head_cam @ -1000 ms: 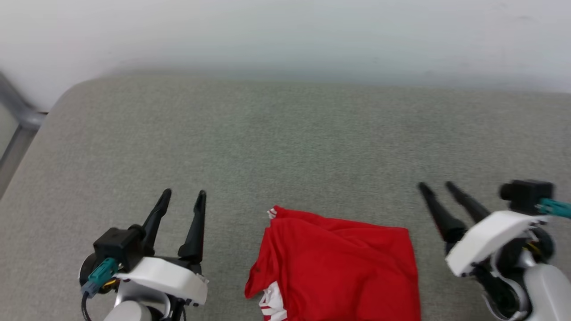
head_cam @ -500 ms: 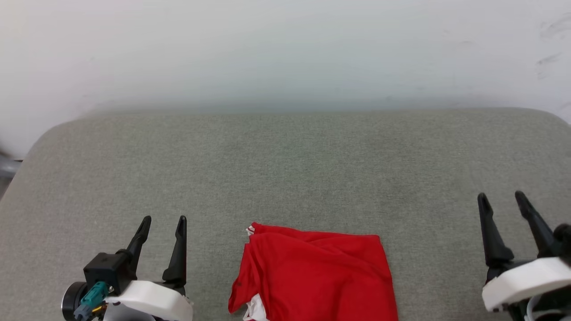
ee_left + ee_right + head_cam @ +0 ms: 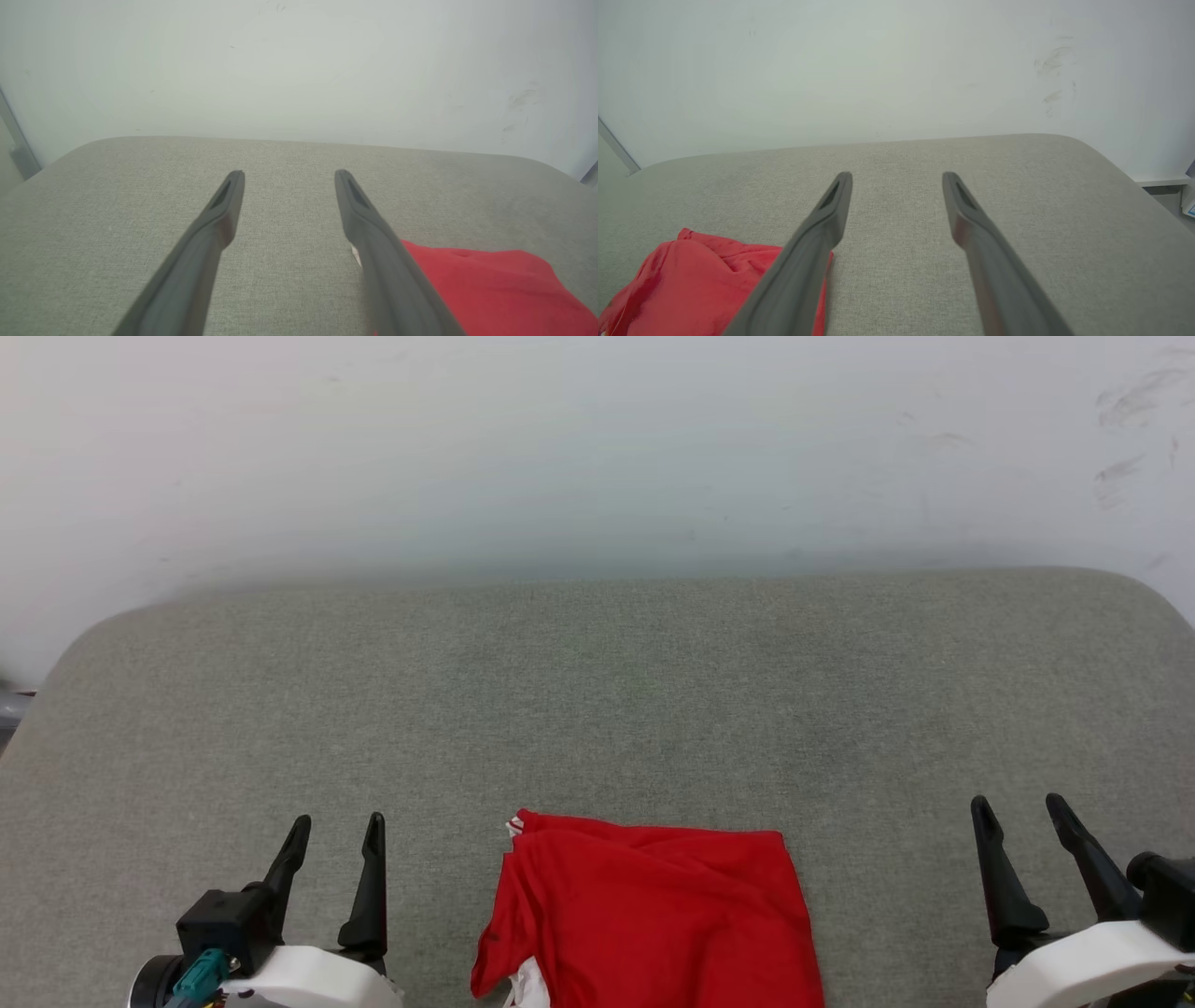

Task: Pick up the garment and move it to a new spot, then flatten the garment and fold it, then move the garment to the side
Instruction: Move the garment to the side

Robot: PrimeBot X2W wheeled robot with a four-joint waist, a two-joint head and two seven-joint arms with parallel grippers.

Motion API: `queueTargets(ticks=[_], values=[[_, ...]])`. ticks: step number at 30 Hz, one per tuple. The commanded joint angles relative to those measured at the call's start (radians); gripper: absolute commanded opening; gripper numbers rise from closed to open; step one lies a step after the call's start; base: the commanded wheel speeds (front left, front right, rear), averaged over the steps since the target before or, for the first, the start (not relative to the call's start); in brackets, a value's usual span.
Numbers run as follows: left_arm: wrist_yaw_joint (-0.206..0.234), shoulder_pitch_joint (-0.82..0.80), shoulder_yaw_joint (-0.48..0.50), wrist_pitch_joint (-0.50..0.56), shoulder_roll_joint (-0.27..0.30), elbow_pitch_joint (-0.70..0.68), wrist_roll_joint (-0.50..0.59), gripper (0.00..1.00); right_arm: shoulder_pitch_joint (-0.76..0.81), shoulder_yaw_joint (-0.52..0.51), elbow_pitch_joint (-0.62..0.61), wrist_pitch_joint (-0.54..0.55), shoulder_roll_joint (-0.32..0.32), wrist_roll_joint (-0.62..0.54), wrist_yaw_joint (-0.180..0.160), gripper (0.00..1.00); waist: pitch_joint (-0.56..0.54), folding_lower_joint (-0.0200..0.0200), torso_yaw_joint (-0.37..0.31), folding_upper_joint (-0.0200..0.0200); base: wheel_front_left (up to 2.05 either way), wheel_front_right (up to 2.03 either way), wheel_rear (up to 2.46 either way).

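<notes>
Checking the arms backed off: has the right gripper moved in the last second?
Yes. Measured against the garment lying on the grey surface, the right gripper has drawn away to the robot's right, widening the gap.

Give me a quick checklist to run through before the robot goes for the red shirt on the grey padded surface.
1. Left gripper open and empty: ok.
2. Right gripper open and empty: ok.
3. Red shirt lies between the grippers, touched by neither: ok.
4. Whole shirt in the head view: not ok, its near edge is cut off at the bottom.
5. Fold tidy: not ok, the top is wrinkled and white fabric pokes out at the left corner.
6. Grey padded surface has room on both sides of the shirt: ok.
</notes>
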Motion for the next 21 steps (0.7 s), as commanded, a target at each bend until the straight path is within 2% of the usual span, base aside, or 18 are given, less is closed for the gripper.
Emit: queueTargets(ticks=[1, 7, 13, 16, 21], values=[[-0.008, -0.001, 0.004, -0.007, -0.007, 0.004, 0.005, 1.00, 0.006, -0.002, -0.004, 0.010, 0.005, 0.009, 0.000, 1.00, 0.000, 0.0000, 0.004, -0.0001, 0.00, 0.00, 0.00], [-0.025, -0.028, 0.012, -0.007, -0.024, 0.013, 0.021, 1.00, 0.009, -0.037, 0.015, 0.050, 0.008, 0.042, 0.000, 1.00, 0.009, 0.0000, 0.025, -0.0001, 0.00, 0.00, 0.00], [-0.043, -0.059, 0.019, -0.006, -0.045, 0.008, 0.043, 1.00, -0.004, -0.087, 0.098, 0.161, -0.004, 0.147, 0.000, 1.00, 0.034, 0.0000, 0.055, -0.0001, 0.00, 0.00, 0.00], [-0.056, -0.086, 0.026, -0.006, -0.055, -0.003, 0.058, 1.00, -0.034, -0.096, 0.160, 0.274, -0.025, 0.231, 0.000, 1.00, 0.071, 0.0000, 0.077, -0.0001, 0.00, 0.00, 0.00], [-0.087, -0.127, 0.035, -0.006, -0.083, -0.018, 0.085, 1.00, -0.074, -0.051, 0.234, 0.471, -0.048, 0.377, 0.000, 1.00, 0.135, 0.0000, 0.126, -0.0001, 0.00, 0.00, 0.00]])
